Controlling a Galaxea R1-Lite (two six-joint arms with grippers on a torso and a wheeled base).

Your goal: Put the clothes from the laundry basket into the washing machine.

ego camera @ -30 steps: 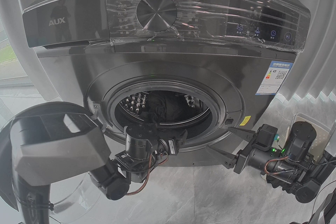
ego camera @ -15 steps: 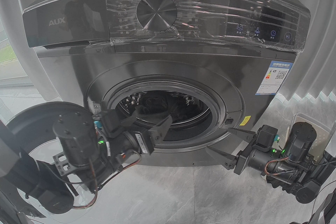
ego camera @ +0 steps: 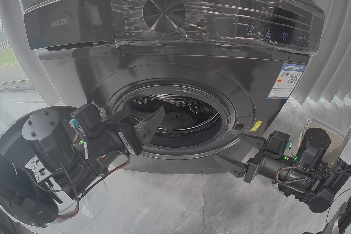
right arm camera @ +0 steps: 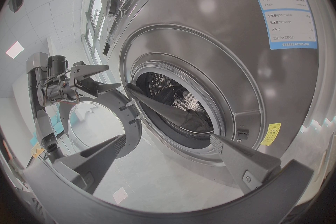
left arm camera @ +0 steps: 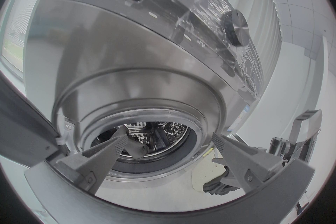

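The washing machine (ego camera: 172, 63) stands with its round door (right arm camera: 94, 119) swung out to the left. A dark garment (ego camera: 179, 116) lies inside the drum, and in the right wrist view one end of the garment (right arm camera: 164, 109) stretches up toward the opening's rim. My left gripper (ego camera: 144, 110) is open and holds nothing, just in front of the left side of the drum opening (left arm camera: 140, 137). My right gripper (ego camera: 227, 144) is open and holds nothing, low at the opening's right side, off the machine's front panel.
A pale container (ego camera: 329, 136) stands on the floor behind the right arm. The marble floor (ego camera: 190, 202) in front of the machine is bare. A curtain (ego camera: 329, 63) hangs to the right of the machine.
My left arm has drawn back from the drum mouth and swung up to the left, gripper open throughout. The dark clothes now lie lower in the drum. The right arm has kept still.
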